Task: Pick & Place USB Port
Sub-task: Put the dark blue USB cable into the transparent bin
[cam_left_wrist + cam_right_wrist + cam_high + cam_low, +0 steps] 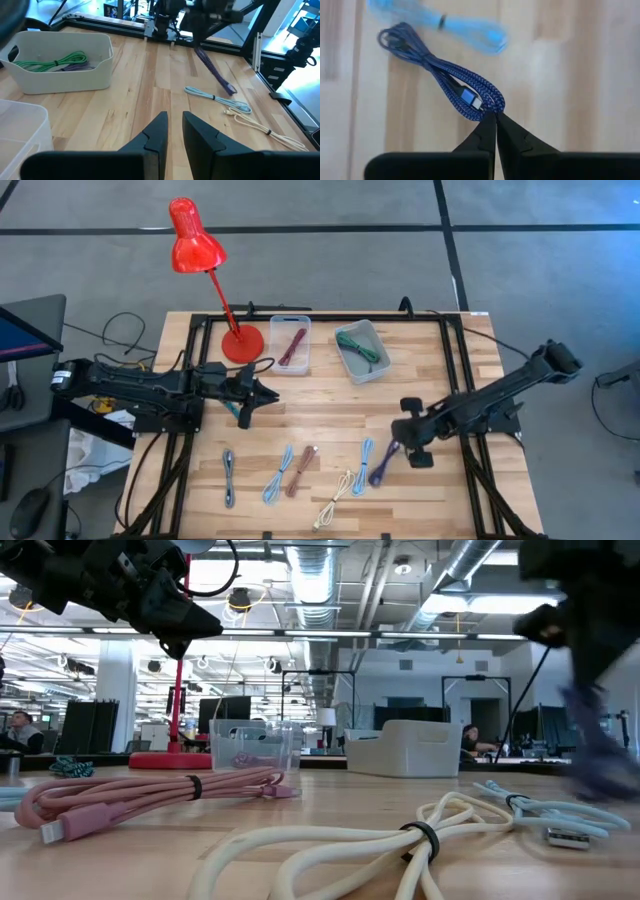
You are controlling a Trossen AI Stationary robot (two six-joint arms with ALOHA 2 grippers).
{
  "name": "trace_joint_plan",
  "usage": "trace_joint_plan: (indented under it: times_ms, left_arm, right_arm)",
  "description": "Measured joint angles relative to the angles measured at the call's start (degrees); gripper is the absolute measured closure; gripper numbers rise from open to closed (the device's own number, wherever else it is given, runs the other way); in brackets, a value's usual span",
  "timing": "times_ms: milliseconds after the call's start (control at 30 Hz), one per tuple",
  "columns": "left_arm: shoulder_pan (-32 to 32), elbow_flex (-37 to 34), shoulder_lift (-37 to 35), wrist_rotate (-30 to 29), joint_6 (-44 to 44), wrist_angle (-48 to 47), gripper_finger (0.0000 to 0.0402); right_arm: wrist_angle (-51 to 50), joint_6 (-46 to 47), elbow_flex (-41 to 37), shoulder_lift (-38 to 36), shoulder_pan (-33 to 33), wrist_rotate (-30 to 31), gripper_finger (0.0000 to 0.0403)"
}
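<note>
right gripper sits right of centre in the high view, fingers pinched fully together on one end of the dark blue braided cable. the right wrist view shows the fingertips meeting at the cable's looped end beside its connector. in the high view the cable trails down-left from the gripper toward the front row of cables — whether it is clear of the wood yet cannot be told there.

left gripper waits left of centre, near the base of the red lamp. its fingers stand only slightly apart and hold nothing.

progress, as a judgement: the pick looks made and the place is left. two bins stand at the upper middle of the high view. the clear bin holds a red cable, and the white bin holds a green one. the pale blue cable, cream cable, pink cable, light blue cable and grey cable lie unsorted along the lower part of the table.

view differences:
- only the right wrist view shows the pinch point and connector.
- the left wrist view shows the dark cable hanging slanted from the far gripper, its lower end at or near the wood, and also a purple strand in the white bin under the green — the overhead misses both.
- the low view gives the pink and cream cables up close; the right gripper is a blur at its right edge.
</note>
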Motion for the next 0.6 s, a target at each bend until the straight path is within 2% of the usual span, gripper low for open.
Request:
trace_joint_plan:
  times_ms: [367, 467, 600]
  left_arm:
    - [0.0, 0.0, 0.0, 0.0, 0.0, 0.02, 0.0344]
    - [0.0, 0.0, 0.0, 0.0, 0.0, 0.02, 0.0344]
    - [0.0, 0.0, 0.0, 0.0, 0.0, 0.02, 0.0344]
  right_arm:
    - [0.28, -5.18, 3.01, -9.79, -3.82, 19.85, 0.0403]
    - [2.8, -7.96, 3.32, -10.41, -5.6, 23.45, 0.0403]
    - [9.19, -12.95, 3.32, -10.17, -8.91, 24.64, 0.0403]
